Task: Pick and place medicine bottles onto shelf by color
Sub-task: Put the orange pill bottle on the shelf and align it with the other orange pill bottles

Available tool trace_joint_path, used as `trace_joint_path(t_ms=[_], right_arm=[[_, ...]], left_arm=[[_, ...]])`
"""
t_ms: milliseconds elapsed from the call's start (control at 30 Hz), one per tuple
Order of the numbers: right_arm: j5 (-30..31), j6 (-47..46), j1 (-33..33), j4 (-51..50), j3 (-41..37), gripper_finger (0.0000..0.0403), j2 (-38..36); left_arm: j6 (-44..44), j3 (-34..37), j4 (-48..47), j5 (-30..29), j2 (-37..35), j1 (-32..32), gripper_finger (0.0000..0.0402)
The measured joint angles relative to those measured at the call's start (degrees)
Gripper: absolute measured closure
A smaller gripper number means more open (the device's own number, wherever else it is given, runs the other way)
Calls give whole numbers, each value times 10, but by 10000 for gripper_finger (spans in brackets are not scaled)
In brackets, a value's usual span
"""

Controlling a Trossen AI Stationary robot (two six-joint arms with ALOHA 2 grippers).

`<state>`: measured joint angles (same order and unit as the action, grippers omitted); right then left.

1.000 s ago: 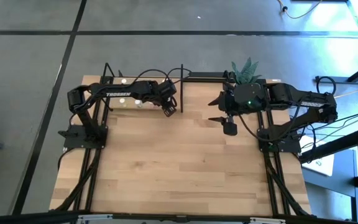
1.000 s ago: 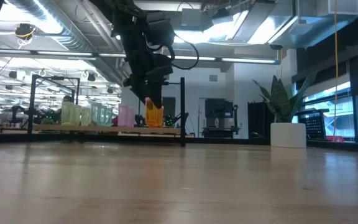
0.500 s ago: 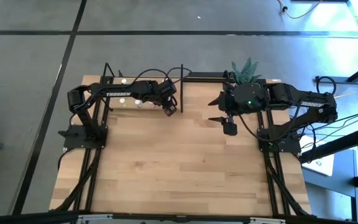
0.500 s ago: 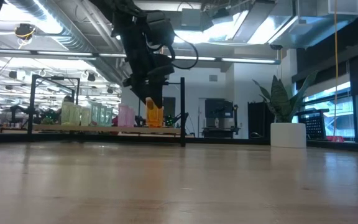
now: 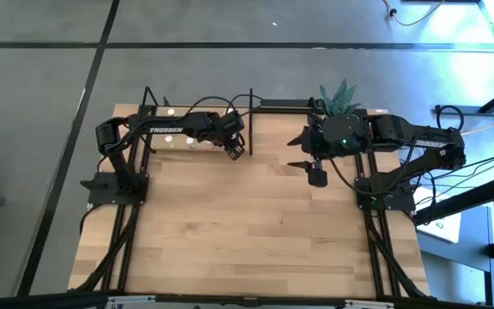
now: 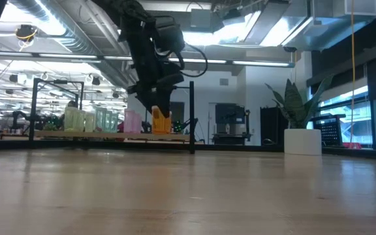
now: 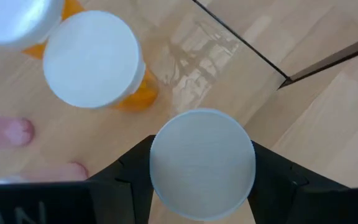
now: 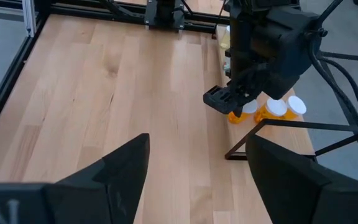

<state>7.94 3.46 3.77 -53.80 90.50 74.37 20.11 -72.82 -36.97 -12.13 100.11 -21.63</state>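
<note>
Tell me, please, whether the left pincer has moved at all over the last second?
Yes, slightly. In the low view the left pincer, shut on an orange bottle, has edged down.

A green plant (image 5: pixel 340 93) stands in a white pot (image 6: pixel 302 141) at the far edge of the wooden tabletop (image 5: pixel 256 232), near its right corner. Around the tabletop is grey floor (image 5: pixel 41 103) with dark lines.
</note>
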Motion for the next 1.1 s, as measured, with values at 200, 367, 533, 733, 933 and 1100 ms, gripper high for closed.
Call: trace_joint_path(t_ms=[200, 367, 533, 733, 933, 1100], right_arm=[[0, 0, -2, 0, 0, 136, 0], [13, 0, -2, 0, 0, 136, 0], [23, 0, -2, 0, 0, 136, 0], [22, 0, -2, 0, 0, 136, 0], [22, 0, -2, 0, 0, 136, 0], [21, 0, -2, 0, 0, 136, 0]], left_arm=[[8, 0, 8, 2, 7, 0, 217], [8, 0, 8, -1, 7, 0, 214], [14, 0, 7, -5, 7, 0, 195], [19, 0, 4, -7, 9, 0, 150], [19, 0, 4, -8, 7, 0, 103], [19, -9, -18, 1, -7, 4, 94]])
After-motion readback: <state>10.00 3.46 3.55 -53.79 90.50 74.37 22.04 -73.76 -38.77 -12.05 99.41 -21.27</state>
